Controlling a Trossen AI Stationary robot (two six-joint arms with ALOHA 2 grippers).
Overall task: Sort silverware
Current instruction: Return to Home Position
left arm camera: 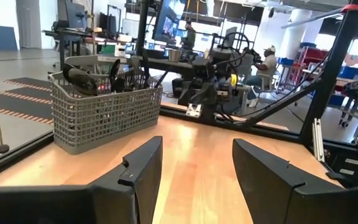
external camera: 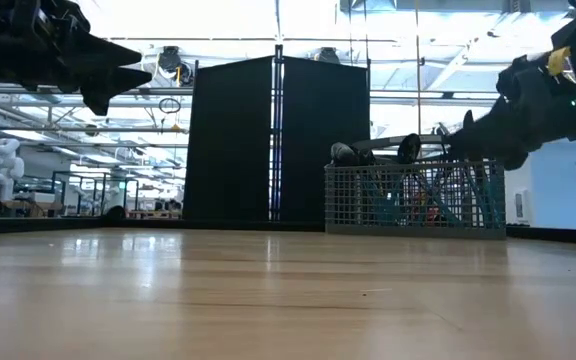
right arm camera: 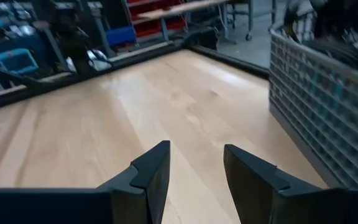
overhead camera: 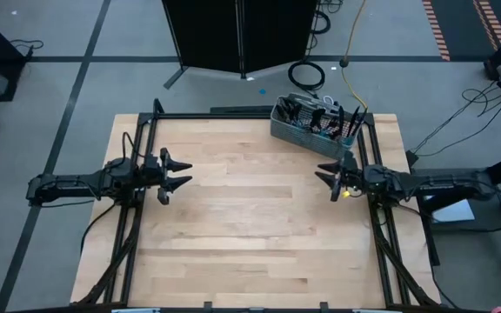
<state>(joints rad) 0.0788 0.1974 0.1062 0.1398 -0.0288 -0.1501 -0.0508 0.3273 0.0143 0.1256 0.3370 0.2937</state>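
The silverware (overhead camera: 313, 116) stands upright in a grey mesh basket (overhead camera: 296, 132) at the table's far right; dark heads stick out above its rim (left arm camera: 98, 78) and blue handles show through the mesh (external camera: 388, 205). My left gripper (overhead camera: 181, 172) hovers open above the table's left side, pointing level toward the right. My right gripper (overhead camera: 327, 176) hovers open at the right side, just near of the basket, pointing left. In both wrist views nothing lies between the fingers (left arm camera: 194, 168) (right arm camera: 194, 171).
The bare wooden tabletop (overhead camera: 250, 217) spreads between the two arms. A black frame rail (overhead camera: 259, 113) runs along the table's edges. A black panel (external camera: 273, 140) stands behind the far edge, with cables on the floor beyond (overhead camera: 307, 74).
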